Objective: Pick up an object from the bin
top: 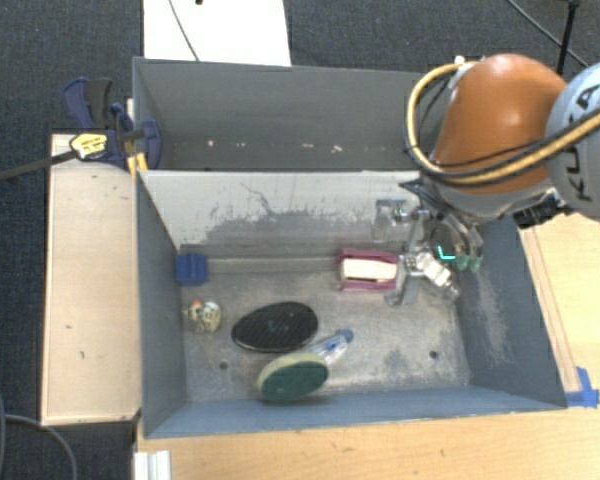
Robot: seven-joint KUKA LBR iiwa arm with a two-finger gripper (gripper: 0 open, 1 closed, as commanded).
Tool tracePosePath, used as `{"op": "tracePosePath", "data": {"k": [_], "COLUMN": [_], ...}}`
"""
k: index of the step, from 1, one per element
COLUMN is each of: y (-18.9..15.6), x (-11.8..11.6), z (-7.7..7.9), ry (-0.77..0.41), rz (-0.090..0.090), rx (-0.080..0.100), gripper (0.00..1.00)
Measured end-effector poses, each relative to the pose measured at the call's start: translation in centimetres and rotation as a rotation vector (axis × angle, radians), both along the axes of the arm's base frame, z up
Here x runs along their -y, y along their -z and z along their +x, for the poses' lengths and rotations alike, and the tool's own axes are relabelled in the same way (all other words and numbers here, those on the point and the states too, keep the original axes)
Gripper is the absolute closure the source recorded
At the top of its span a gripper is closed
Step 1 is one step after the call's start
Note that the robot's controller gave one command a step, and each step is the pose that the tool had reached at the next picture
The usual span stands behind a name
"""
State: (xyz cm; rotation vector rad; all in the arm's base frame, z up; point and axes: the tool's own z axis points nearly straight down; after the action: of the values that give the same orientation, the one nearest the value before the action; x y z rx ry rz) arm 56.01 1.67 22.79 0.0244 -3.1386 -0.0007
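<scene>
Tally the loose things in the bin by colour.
Blue: 1, small blue block.
Pink and white: 1, small pink-and-white box.
Black: 1, flat black oval disc.
Green: 1, round green pad with a clear bluish handle.
Pale speckled: 1, small pale ball.
Total: 5.

Arm (592,133) reaching in from the right; wrist capped by an orange dome cover (500,108) looped with cables (414,118); pincer (416,280) hanging below the cover, directed downward.
</scene>
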Motion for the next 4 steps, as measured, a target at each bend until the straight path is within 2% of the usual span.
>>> {"op": "tracePosePath", "data": {"k": [1, 2, 3, 4], "y": [13.8, 12.6, 15.8, 15.7], "x": [-1.8, -3.0, -3.4, -3.4], "z": [-5.4, -2.1, -3.0, -2.9], "ry": [-0.221, -0.158, -0.447, -0.444], "rz": [0.001, 0.001, 0.001, 0.001], "rx": [-0.002, 0.009, 0.002, 0.004], "gripper": [0.0, 0.0, 0.0, 1.0]}}
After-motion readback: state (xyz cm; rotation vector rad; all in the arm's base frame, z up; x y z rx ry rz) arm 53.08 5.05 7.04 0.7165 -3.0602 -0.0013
